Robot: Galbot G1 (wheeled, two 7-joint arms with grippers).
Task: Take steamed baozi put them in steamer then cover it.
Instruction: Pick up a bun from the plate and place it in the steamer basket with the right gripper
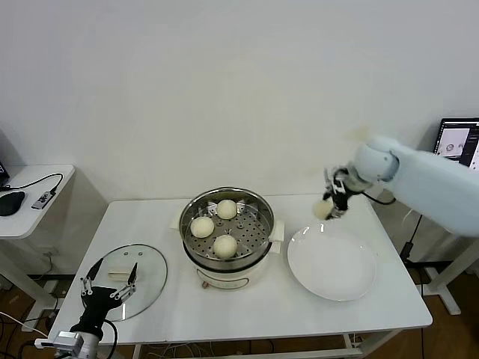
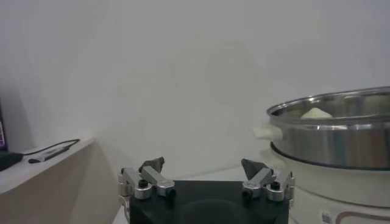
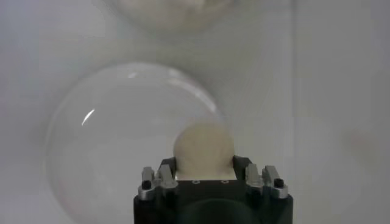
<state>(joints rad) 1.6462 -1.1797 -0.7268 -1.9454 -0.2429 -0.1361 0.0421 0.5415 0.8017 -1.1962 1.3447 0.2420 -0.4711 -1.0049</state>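
Observation:
The steamer [image 1: 258, 202] stands mid-table with three baozi on its perforated tray: one at the left [image 1: 202, 226], one at the back [image 1: 227, 209], one at the front [image 1: 225, 245]. My right gripper [image 1: 327, 209] is shut on a fourth baozi [image 1: 323, 209] and holds it in the air above the far edge of the white plate [image 1: 331, 263]; the right wrist view shows this baozi [image 3: 203, 149] between the jaws. The glass cover [image 1: 150, 273] lies flat on the table's left. My left gripper [image 1: 109, 282] is open and empty, high above the table at the front left by the cover.
A white side table [image 1: 30, 198] with a mouse and cable stands at the left. A monitor [image 1: 458, 140] shows at the far right. The steamer's steel wall [image 2: 341, 140] shows in the left wrist view.

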